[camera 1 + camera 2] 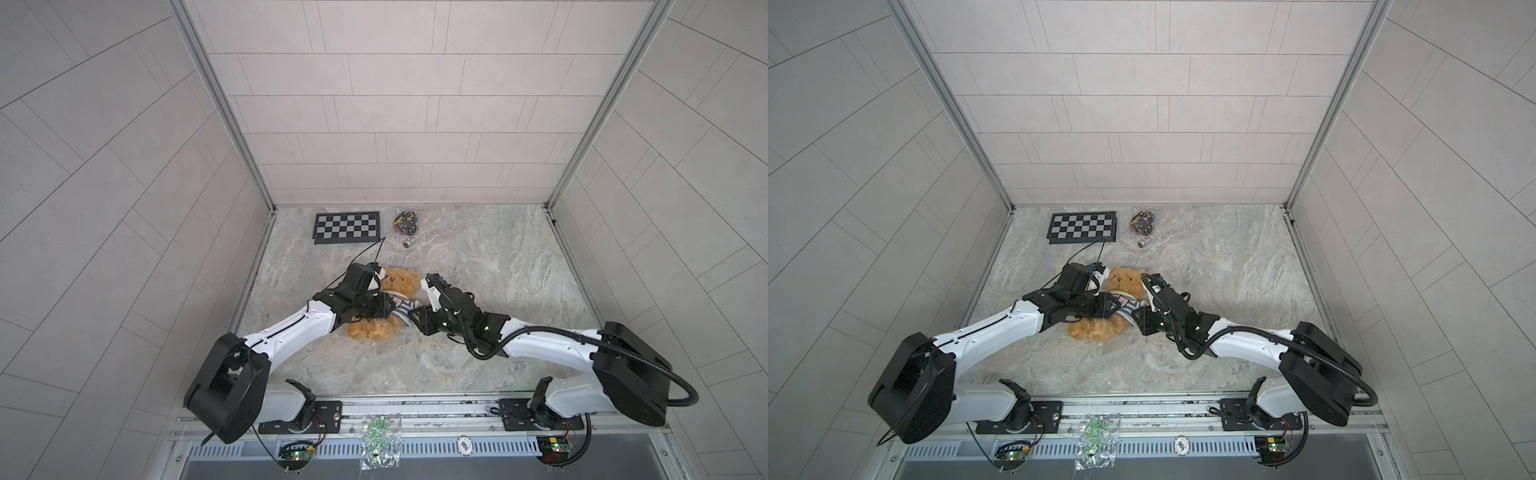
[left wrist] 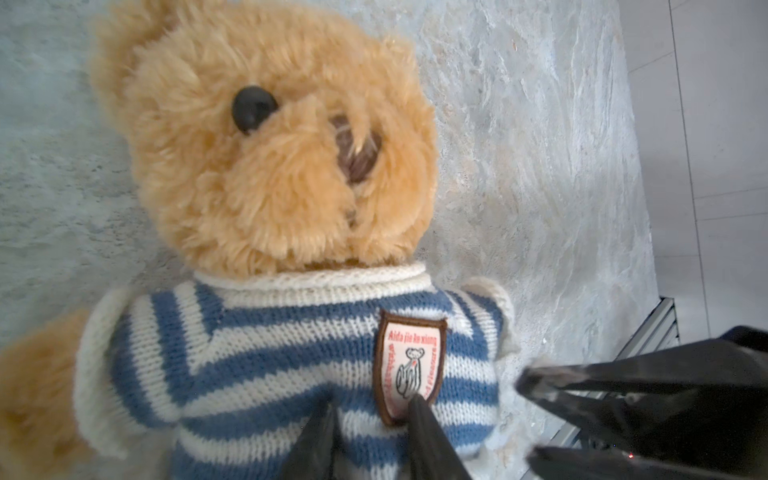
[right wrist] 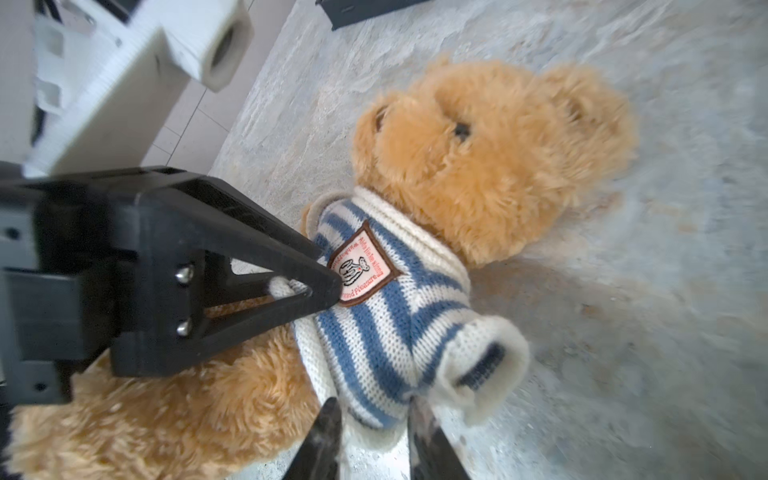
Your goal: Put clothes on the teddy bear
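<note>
The teddy bear [image 1: 109,281] [image 1: 1125,282] lies on its back on the marble table, head toward the back wall. Its face fills the left wrist view [image 2: 274,158], and it also shows in the right wrist view [image 3: 490,158]. A blue-and-white striped shirt [image 1: 402,309] [image 2: 266,353] [image 3: 374,316] covers its chest, while the legs [image 1: 374,330] are bare. My left gripper [image 1: 392,307] [image 2: 372,409] [image 3: 332,286] pinches shirt fabric beside the chest patch [image 2: 411,365]. My right gripper [image 1: 412,316] [image 3: 374,405] grips the shirt's lower edge next to an empty sleeve [image 3: 482,374].
A checkerboard [image 1: 347,227] lies at the back left of the table, with a bag of small colourful parts [image 1: 405,222] and a small cylinder [image 1: 407,244] beside it. Tiled walls close in three sides. A clear bag [image 1: 380,440] lies on the front rail.
</note>
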Tool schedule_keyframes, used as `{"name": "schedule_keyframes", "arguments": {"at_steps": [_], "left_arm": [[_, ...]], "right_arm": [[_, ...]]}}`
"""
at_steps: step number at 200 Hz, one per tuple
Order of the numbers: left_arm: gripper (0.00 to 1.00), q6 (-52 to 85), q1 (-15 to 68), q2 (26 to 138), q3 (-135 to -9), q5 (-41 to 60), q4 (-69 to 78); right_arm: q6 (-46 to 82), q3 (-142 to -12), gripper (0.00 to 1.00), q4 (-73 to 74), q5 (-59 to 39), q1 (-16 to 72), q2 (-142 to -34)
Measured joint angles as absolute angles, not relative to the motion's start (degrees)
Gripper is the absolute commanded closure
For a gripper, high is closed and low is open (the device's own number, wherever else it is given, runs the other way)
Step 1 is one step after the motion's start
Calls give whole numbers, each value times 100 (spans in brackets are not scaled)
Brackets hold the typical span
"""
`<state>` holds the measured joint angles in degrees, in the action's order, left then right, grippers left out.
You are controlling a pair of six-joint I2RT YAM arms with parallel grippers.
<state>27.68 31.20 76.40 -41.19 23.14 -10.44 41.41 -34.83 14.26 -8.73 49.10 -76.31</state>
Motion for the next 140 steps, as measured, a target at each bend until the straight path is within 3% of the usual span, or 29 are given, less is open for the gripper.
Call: {"name": "schedule_keyframes", "arguments": {"at_steps": [46,140], "left_arm": [[76,2646,3107,7642,-4060,2272,-1004],[77,2541,3098,7642,-4027,2235,-982]], "right_arm": [[3850,-3286,84,1170,-705,4416,-7378],[3747,-3800,85,1660,-1219,4305,-8608]]}}
